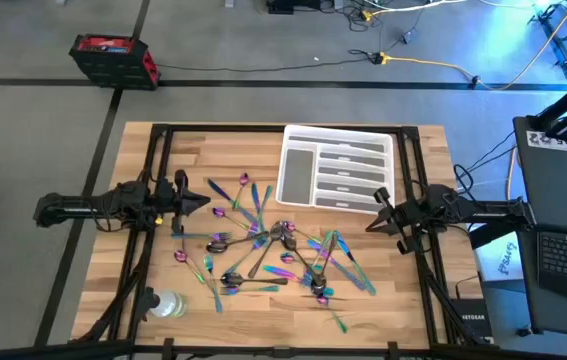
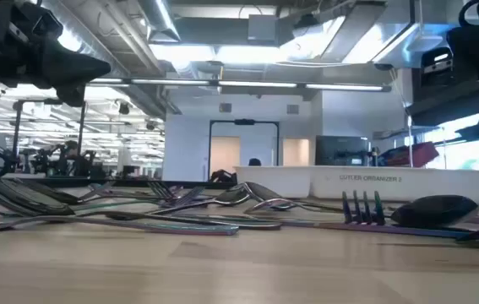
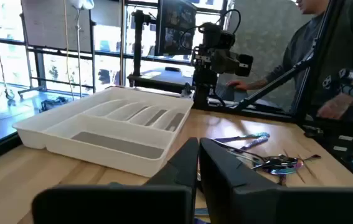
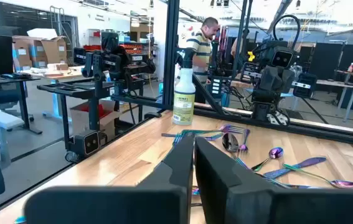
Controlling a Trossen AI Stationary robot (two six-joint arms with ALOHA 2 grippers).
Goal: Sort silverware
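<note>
Silverware: iridescent forks, spoons and knives, strewn loose and overlapping across the middle of the wooden table; none is seen in the white compartmented tray, which is set at the far side.

Recommended handling: a piece at the heap's edge, lying free of its neighbours, is best singled out and pinched mid-handle.

Left gripper: level above the table's left side, fingers pressed together, nothing held.

Right gripper: mirrored at right, likewise closed and empty.

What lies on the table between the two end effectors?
In the high view, the silverware lies scattered between the left end effector and right end effector.
</note>
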